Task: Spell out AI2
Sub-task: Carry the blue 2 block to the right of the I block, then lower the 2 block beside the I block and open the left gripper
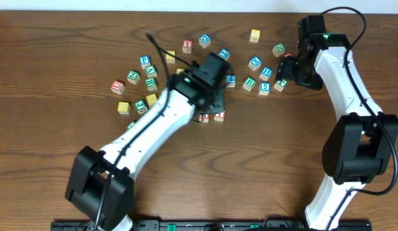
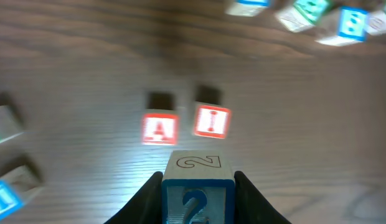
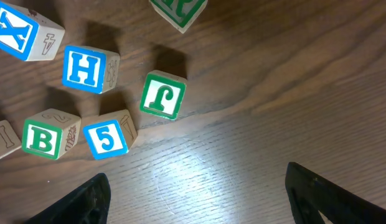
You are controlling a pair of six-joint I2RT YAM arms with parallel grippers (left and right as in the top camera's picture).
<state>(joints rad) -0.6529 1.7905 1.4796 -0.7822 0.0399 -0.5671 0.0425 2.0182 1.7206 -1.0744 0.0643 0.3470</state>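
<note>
My left gripper (image 2: pixel 197 196) is shut on a blue "2" block (image 2: pixel 197 186) and holds it above the table, just behind two red blocks. The red "A" block (image 2: pixel 159 129) and the red "I" block (image 2: pixel 211 121) stand side by side on the wood, A on the left. In the overhead view the left gripper (image 1: pixel 213 96) hovers just behind the A (image 1: pixel 204 118) and I (image 1: pixel 219 116) blocks, and hides the 2 block. My right gripper (image 3: pixel 196 193) is open and empty above bare wood at the far right (image 1: pixel 292 72).
Near the right gripper lie a green "J" block (image 3: pixel 162 94), a blue "5" (image 3: pixel 106 138), a green "B" (image 3: pixel 42 140), a blue "H" (image 3: pixel 84 68) and a blue "X" (image 3: pixel 15 31). Several more letter blocks are scattered at the back left (image 1: pixel 144 80).
</note>
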